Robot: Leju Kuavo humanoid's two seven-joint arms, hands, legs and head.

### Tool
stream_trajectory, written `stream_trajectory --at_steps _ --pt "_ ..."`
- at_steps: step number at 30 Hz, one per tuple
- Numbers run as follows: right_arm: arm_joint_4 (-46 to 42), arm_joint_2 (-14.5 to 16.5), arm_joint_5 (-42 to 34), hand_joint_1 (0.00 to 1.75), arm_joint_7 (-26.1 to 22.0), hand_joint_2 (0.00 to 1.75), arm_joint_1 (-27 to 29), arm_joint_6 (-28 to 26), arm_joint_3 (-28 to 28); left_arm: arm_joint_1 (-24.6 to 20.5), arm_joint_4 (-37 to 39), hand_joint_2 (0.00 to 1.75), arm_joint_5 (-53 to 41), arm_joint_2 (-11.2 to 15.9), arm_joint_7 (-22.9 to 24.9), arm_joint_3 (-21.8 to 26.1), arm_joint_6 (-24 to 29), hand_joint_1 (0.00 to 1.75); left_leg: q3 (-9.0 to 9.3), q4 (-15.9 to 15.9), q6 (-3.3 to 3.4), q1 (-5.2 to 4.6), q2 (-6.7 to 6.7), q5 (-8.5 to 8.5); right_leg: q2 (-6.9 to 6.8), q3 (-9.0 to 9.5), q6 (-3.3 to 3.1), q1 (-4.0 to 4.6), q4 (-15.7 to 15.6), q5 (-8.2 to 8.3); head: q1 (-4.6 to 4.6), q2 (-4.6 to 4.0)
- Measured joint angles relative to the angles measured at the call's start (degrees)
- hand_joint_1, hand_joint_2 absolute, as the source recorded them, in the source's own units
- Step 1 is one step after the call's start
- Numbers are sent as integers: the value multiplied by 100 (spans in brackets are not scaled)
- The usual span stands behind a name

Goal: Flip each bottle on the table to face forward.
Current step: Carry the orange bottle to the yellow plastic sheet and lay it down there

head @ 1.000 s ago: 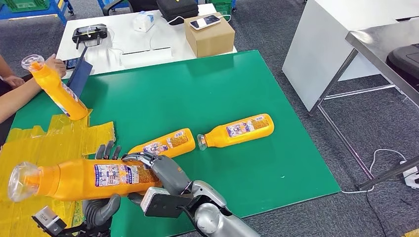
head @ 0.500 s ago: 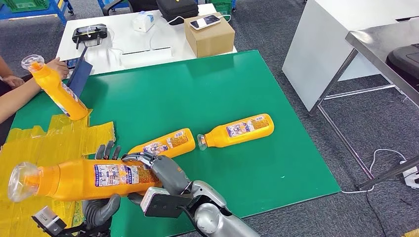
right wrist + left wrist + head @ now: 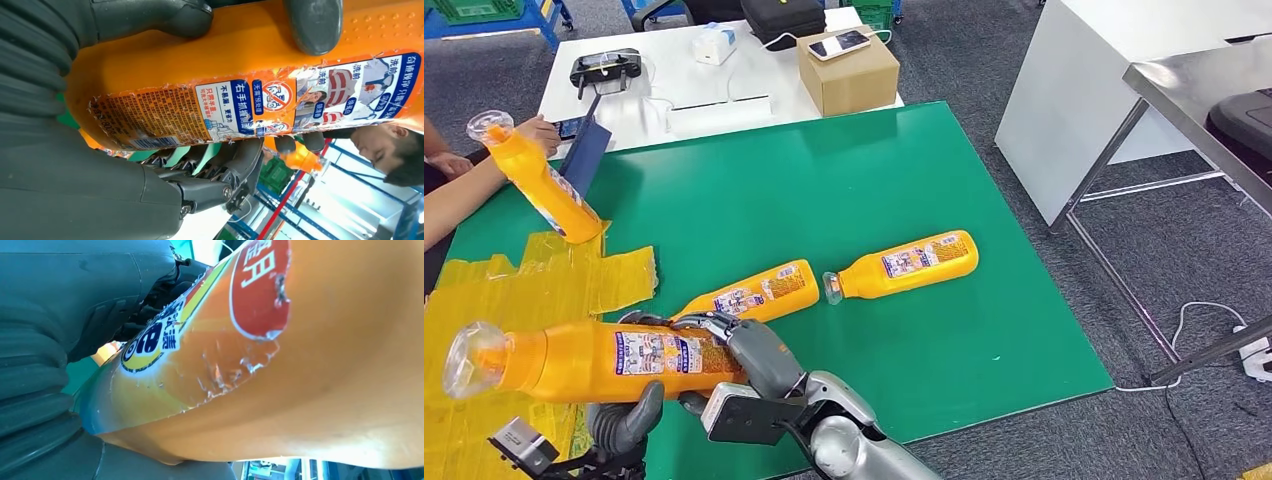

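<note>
I've got the big orange plastic bottle with the clear cap [image 3: 594, 360] held lengthwise above the near-left part of the green table mat [image 3: 844, 190], cap pointing to the robot's left, over the crinkled yellow plastic sheet [image 3: 534, 285]. Right hand [image 3: 749, 350] is wrapped round the bottle's base end, fingers curled over the top of it, thumb under; right wrist view shows the printed back label w/ blue and white text facing that cam. Left hand [image 3: 629, 415] sits under the bottle's mid section, thumb up against its underside; left wrist view is v. close on the torn front label, fingers pressed to the body, so both hands have hold of it.

Two more orange bottles lie flat on the mat: one [image 3: 754, 292] just beyond the right hand, the other [image 3: 906, 264] further right, cap end near the first one's base, not touching as far as I can see.

At far left a 4th orange bottle [image 3: 539, 180] stands in front of a person's hand, base on the yellow sheet.

Behind the mat: white table [image 3: 674, 80] w/ brown cardboard box [image 3: 849, 70], phone [image 3: 839, 43] on top.
</note>
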Motion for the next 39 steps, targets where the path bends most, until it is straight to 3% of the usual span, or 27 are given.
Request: stream_trajectory --at_steps 6,7,10,11,12,16,19,21,24,27,33,39 --pt "108 26 -1 175 -13 175 -35 -7 29 -6 43 175 -8 0 -16 51 1 175 0 0 0 0 0 0 0 0 0 0 0 0 0 0" --pt "121 30 -1 153 -14 175 -42 -7 32 -6 44 175 -8 0 -16 54 1 175 0 0 0 0 0 0 0 0 0 0 0 0 1 0" --pt "153 32 25 22 -13 175 -54 -54 42 -10 45 175 -14 -1 -26 55 19 175 0 0 0 0 0 0 0 0 0 0 0 0 1 0" --pt "159 31 66 0 -2 175 -51 -110 48 -13 45 175 -45 -1 -43 57 59 175 0 0 0 0 0 0 0 0 0 0 0 0 1 0" --pt "163 29 116 0 22 175 -48 -180 53 -18 44 175 -98 -2 -69 62 121 175 0 0 0 0 0 0 0 0 0 0 0 0 0 0" --pt "132 -22 232 0 180 0 -58 -352 40 -35 -1 175 -585 1 -198 139 618 175 0 0 0 0 0 0 0 0 0 0 0 0 1 0" --pt "91 -132 251 0 379 0 -209 -382 -90 -149 -58 175 -1479 95 -261 361 1725 175 0 0 -2 0 0 3 0 0 -1 0 0 2 1 0" --pt "103 -245 257 0 517 0 -432 -344 -251 -346 -10 175 -2349 258 -200 653 2894 175 0 0 -5 0 0 10 0 0 -2 1 1 5 2 0" --pt "198 -408 265 0 602 0 -826 -210 -511 -768 323 175 -3763 602 68 1277 4742 175 1 0 -11 3 1 25 0 0 -12 8 3 13 2 0" --pt "327 -512 225 0 600 0 -1131 -95 -656 -1140 865 175 -4777 1009 453 1837 5768 175 2 0 -17 9 3 33 0 -2 -20 16 6 18 1 0" --pt "533 -503 191 0 582 0 -1321 -49 -657 -1625 1926 175 -6079 1510 1225 2198 6261 175 -2 0 -18 15 3 35 0 -5 -21 18 9 18 3 0" --pt "656 -439 149 0 632 0 -1367 -54 -596 -2019 2712 175 -7568 1751 2494 2056 5928 175 -9 1 -17 9 0 34 -2 -11 -21 14 6 18 2 0"
